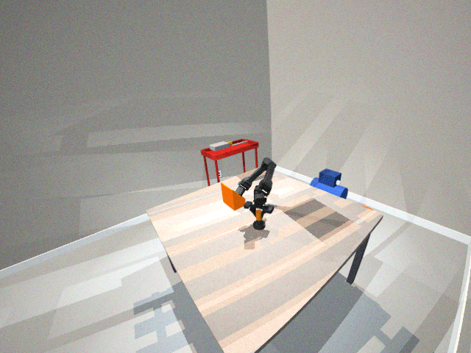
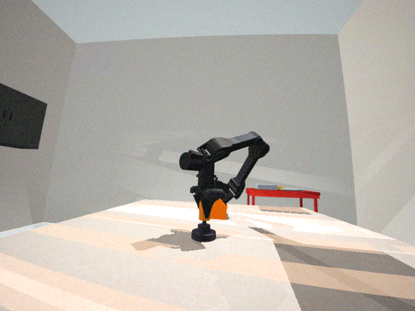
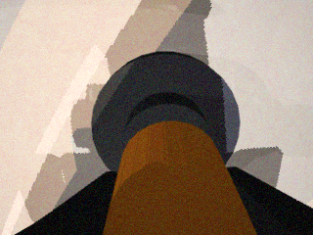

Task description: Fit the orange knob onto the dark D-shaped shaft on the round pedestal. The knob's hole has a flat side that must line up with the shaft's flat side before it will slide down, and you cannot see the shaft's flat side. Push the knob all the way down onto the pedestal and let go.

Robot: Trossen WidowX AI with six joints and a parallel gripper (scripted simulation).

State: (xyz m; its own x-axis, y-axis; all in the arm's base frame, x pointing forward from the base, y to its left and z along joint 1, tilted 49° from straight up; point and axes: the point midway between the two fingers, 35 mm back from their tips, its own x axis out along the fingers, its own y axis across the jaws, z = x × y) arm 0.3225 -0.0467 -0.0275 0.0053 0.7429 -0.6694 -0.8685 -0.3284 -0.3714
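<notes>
The orange knob [image 1: 258,215] [image 2: 201,212] [image 3: 171,196] is upright in my gripper [image 1: 259,212] [image 2: 205,214] [image 3: 171,180], which is shut on it and points straight down. The knob is over the round dark pedestal [image 1: 259,225] [image 2: 203,235] [image 3: 161,70]. A short length of the dark shaft [image 2: 203,222] shows in the exterior view between the knob's lower end and the pedestal's raised hub, so the knob is not down on the pedestal. The shaft's top is hidden, and I cannot tell whether it is inside the hole. The flat sides do not show.
An orange angular block [image 1: 231,197] [image 2: 220,210] stands on the wooden table [image 1: 243,292] [image 2: 167,281] behind the pedestal, close to the arm. A red stand [image 1: 228,151] [image 2: 284,193] and a blue machine [image 1: 329,184] are beyond the table.
</notes>
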